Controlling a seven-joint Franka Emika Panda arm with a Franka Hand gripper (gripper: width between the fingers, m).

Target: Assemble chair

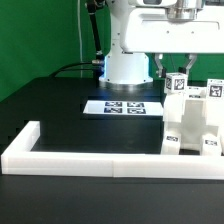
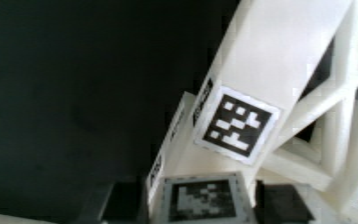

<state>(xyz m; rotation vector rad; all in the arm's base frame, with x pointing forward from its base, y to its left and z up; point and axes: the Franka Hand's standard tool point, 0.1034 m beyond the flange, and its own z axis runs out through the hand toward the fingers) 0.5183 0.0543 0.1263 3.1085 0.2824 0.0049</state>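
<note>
The white chair assembly (image 1: 192, 122) stands on the black counter (image 1: 60, 105), behind the front rail of the white L-shaped fence (image 1: 70, 158) on the exterior view's right, and everything else is placed from it. Its frame carries several black-and-white marker tags, one on an upright post (image 1: 177, 84) at its top. The claw (image 1: 172, 69) hangs directly above that post, its two dark fingers (image 1: 158, 68) reaching down on either side of the post's upper end; whether they press on it or only straddle it cannot be told from the exterior view. In the wrist view a tagged white part (image 2: 247, 100) of the chair runs slanted away from the claw (image 2: 201, 195), and a second tagged face (image 2: 202, 196) sits between the dark finger pads (image 2: 123, 196), very near them, though contact is not clear. The marker board (image 1: 124, 106) lies flat on the counter beside the chair, on the exterior view's left of it, in front of the arm's white base (image 1: 124, 66).
</note>
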